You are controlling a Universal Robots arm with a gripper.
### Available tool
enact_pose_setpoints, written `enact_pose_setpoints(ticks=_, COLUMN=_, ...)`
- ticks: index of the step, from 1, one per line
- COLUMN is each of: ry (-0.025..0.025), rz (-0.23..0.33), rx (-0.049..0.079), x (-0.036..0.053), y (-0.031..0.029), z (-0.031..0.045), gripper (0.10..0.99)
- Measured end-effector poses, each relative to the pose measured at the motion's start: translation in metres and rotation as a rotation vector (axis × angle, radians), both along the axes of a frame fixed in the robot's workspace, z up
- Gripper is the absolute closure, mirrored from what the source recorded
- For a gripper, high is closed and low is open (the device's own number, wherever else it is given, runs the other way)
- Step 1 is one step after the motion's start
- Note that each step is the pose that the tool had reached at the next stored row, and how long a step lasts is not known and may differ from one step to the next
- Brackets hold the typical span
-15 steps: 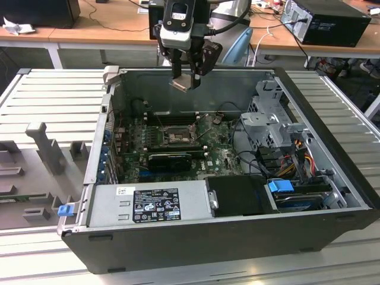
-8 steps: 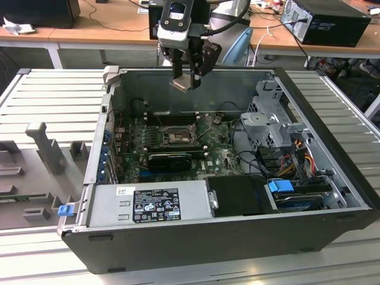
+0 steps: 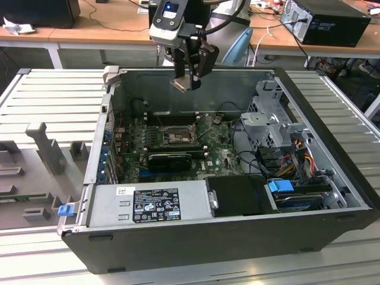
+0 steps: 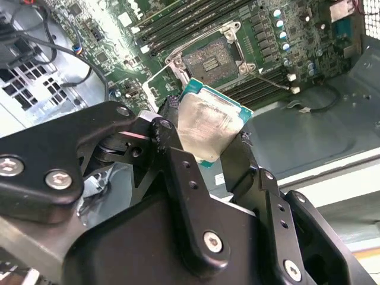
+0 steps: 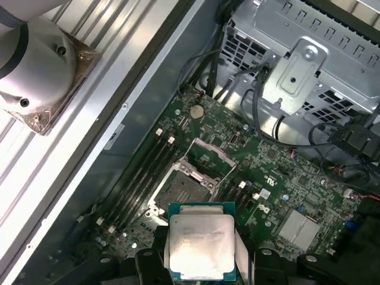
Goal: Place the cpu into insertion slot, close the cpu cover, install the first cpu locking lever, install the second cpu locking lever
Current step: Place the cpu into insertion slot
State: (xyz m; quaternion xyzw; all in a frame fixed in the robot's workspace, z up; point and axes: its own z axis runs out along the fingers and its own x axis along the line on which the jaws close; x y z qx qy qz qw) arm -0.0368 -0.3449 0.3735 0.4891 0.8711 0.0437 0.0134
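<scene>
My gripper (image 3: 185, 82) hangs above the open computer case, shut on the cpu (image 3: 180, 85) and well clear of the board. In both wrist views the cpu (image 4: 208, 124) (image 5: 200, 240) shows its pale silver top and green edge between the black fingers (image 4: 243, 160). The insertion slot (image 3: 176, 136) (image 4: 212, 59) (image 5: 187, 189) lies bare on the green motherboard (image 3: 222, 155) below. The cpu cover (image 5: 208, 155) (image 4: 160, 80) stands hinged open beside the slot. A thin locking lever (image 4: 270, 76) sticks out along the socket's side.
The case's back wall (image 3: 196, 89) is just behind the gripper. Long black memory slots (image 5: 139, 172) run beside the socket. A black card (image 3: 169, 159), the power supply (image 3: 151, 205), a drive cage (image 3: 273, 119) and cables (image 3: 297, 155) crowd the case.
</scene>
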Motion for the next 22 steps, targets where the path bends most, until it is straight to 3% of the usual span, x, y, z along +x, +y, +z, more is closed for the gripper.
enact_pose_setpoints(ticks=22, ry=0.0, rz=-0.273, rx=0.0, x=0.0, y=0.0, z=-0.0004, gripper=0.557)
